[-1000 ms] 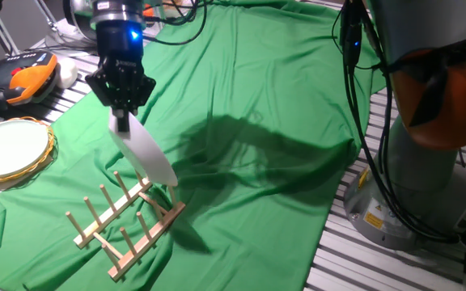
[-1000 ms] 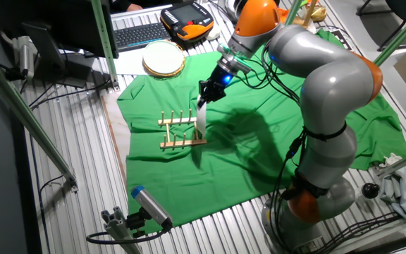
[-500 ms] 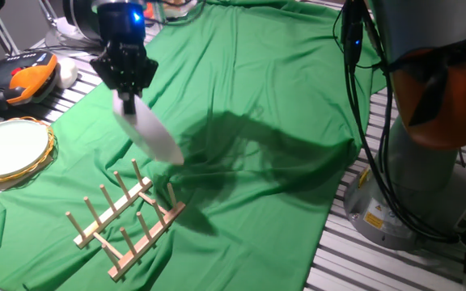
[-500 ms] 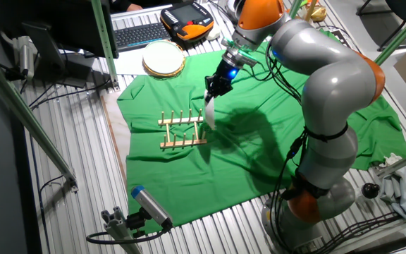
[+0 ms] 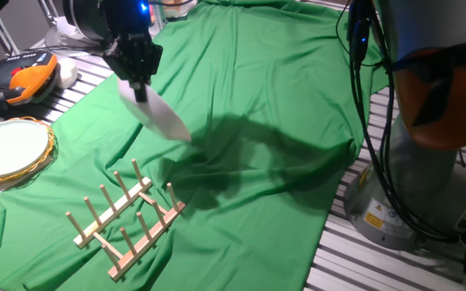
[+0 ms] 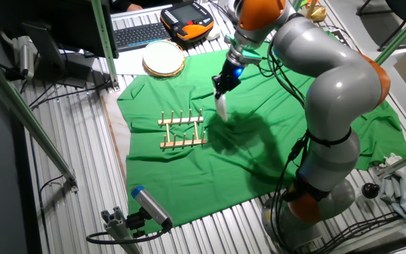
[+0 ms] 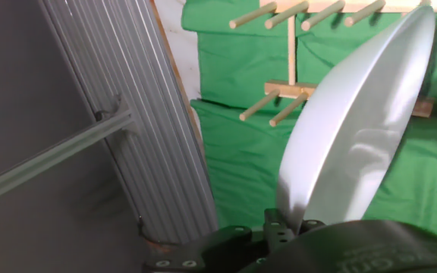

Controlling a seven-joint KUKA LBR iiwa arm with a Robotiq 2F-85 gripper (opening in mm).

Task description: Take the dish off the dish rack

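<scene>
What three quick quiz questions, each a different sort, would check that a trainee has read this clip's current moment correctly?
1. True or false: the plate is resting between the pegs of the wooden rack.
2. Multiple choice: what grips the plate's edge? A) the end effector; B) a person's hand; C) nothing.
3. Fill in the missing word: the second plate, with the woven golden rim, lies beside the ____ cloth.

Key:
1. False. The plate hangs tilted in the air, clear of the rack.
2. A.
3. Green.
</scene>
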